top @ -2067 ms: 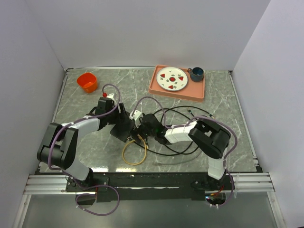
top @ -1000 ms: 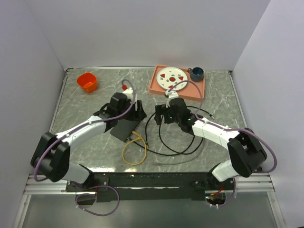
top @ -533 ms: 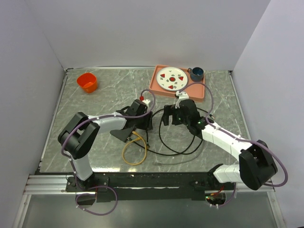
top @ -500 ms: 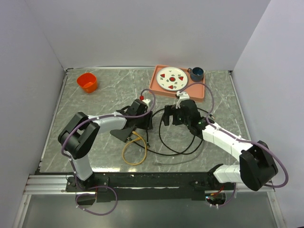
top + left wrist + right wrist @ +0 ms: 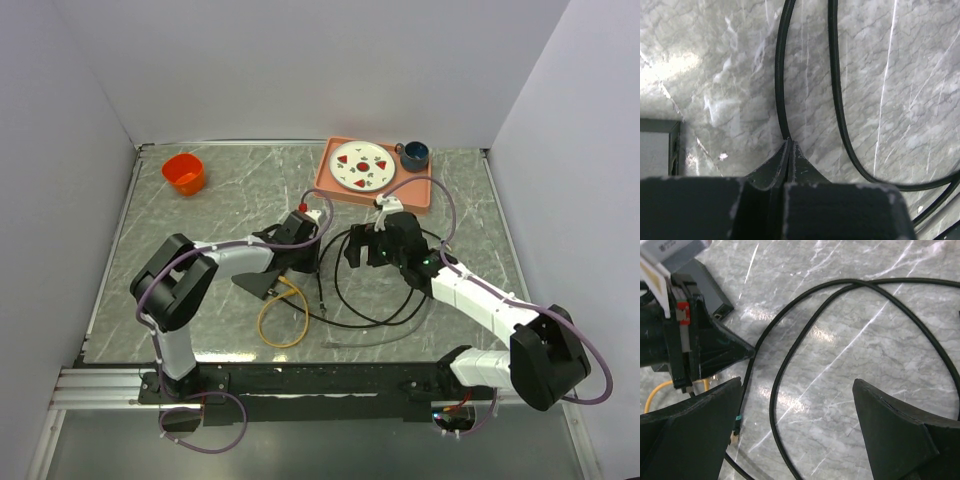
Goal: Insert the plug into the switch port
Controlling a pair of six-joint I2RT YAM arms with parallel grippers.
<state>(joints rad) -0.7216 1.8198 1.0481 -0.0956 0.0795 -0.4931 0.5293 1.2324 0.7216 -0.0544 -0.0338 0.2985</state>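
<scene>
Left pincer (image 5: 790, 143) clamps cable (image 5: 781, 75) — plug (image 5: 736, 426) just past tip, switch (image 5: 710, 287) beside.

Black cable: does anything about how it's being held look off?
Yes. The left tool is shut on the black cable partway along, not at the plug, which trails free. The right tool hangs open above the loops.

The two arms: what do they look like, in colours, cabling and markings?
Both the left arm and the right arm have white link shells with black joints, and a mauve cable loops along each. The left gripper and right gripper are matte black with wedge-shaped fingers. The left wrist carries a white label and a small red patch.
</scene>
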